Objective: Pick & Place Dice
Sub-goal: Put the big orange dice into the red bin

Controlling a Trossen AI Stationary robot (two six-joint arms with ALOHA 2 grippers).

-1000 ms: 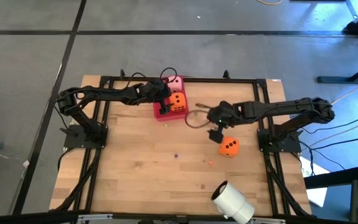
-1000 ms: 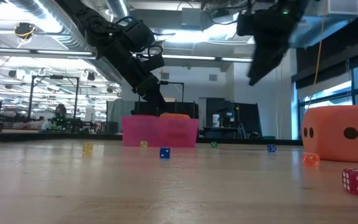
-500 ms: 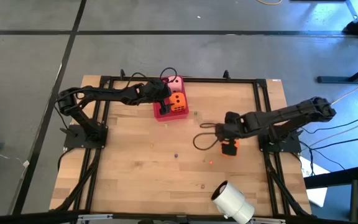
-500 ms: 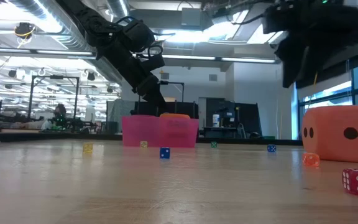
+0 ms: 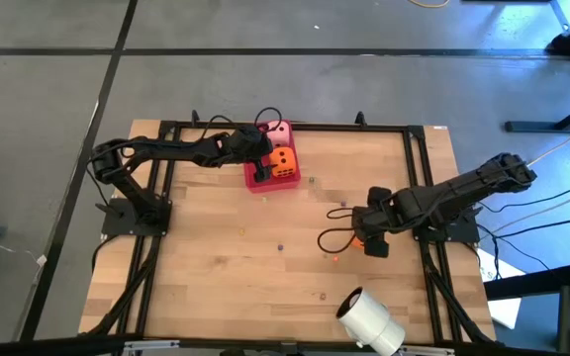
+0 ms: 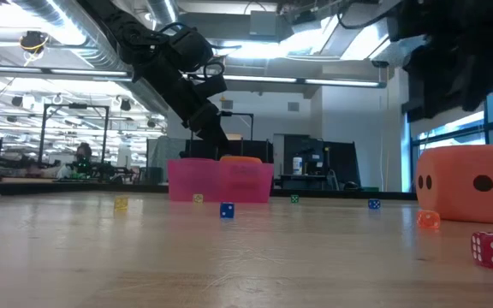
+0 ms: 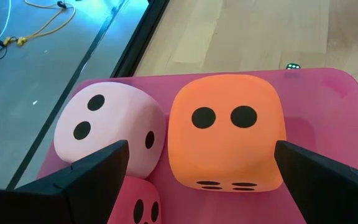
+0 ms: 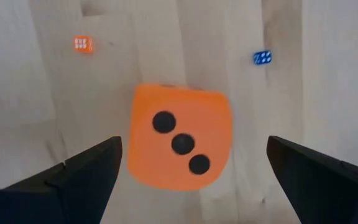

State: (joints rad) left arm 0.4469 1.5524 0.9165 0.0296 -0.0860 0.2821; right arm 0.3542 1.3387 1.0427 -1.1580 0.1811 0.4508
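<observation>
At the bottom of the high view, a white roll [image 5: 370, 321] lies on the pale wood surface [image 5: 216, 267]. A little higher, at the right middle of the frame, the right arm reaches low across the wood. Its right pincer [image 5: 363, 237] hangs right over a soft orange cube with dark dots [image 8: 179, 138]. The fingers are spread wide, one on each side of the cube, and they do not touch it. From above, the arm hides nearly all of this cube. In the low view it sits on the wood at the right edge, and the arm above it is only a dark shape, cut off at the top.

Tiny dice lie here and there on the wood.

Farther back, at the upper middle, the left arm stretches out to the deep red see-through bin [image 5: 262, 181]. The left pincer [image 5: 262, 148] is wide open above three cubes in the bin: a second orange cube [image 7: 227, 132], a pale pink cube [image 7: 109, 131] touching it, and a red cube [image 7: 138, 205], mostly cut off.
</observation>
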